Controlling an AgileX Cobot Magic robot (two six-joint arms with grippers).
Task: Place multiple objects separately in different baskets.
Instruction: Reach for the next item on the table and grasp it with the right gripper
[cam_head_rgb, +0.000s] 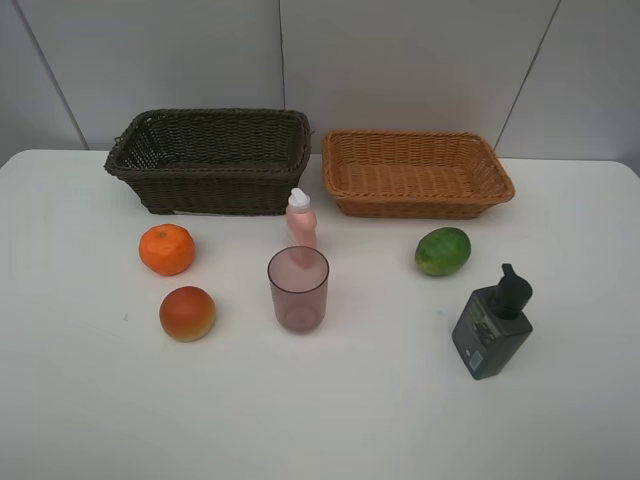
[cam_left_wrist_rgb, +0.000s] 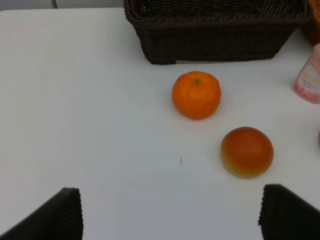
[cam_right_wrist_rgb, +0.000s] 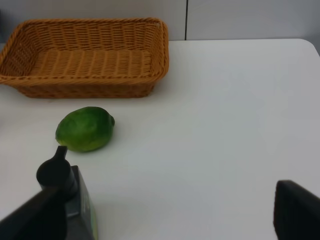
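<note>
Along the back of the white table stand the dark brown basket (cam_head_rgb: 210, 160) and the light orange-tan basket (cam_head_rgb: 415, 172), both empty. In front of them lie the orange tangerine (cam_head_rgb: 166, 249), the red-orange round fruit (cam_head_rgb: 187, 313), the pink white-capped bottle (cam_head_rgb: 301, 222), the purple cup (cam_head_rgb: 298, 289), the green fruit (cam_head_rgb: 442, 251) and the dark pump bottle (cam_head_rgb: 492, 325). My left gripper (cam_left_wrist_rgb: 170, 212) is open, short of the tangerine (cam_left_wrist_rgb: 196, 94) and the round fruit (cam_left_wrist_rgb: 247, 151). Open too, my right gripper (cam_right_wrist_rgb: 170, 212) has one finger beside the pump bottle (cam_right_wrist_rgb: 80, 207), with the green fruit (cam_right_wrist_rgb: 85, 129) beyond.
The exterior high view shows neither arm over the table. A grey panelled wall (cam_head_rgb: 400, 60) rises right behind the baskets. The brown basket (cam_left_wrist_rgb: 215, 30) and the tan basket (cam_right_wrist_rgb: 85, 57) sit at the far side in the wrist views.
</note>
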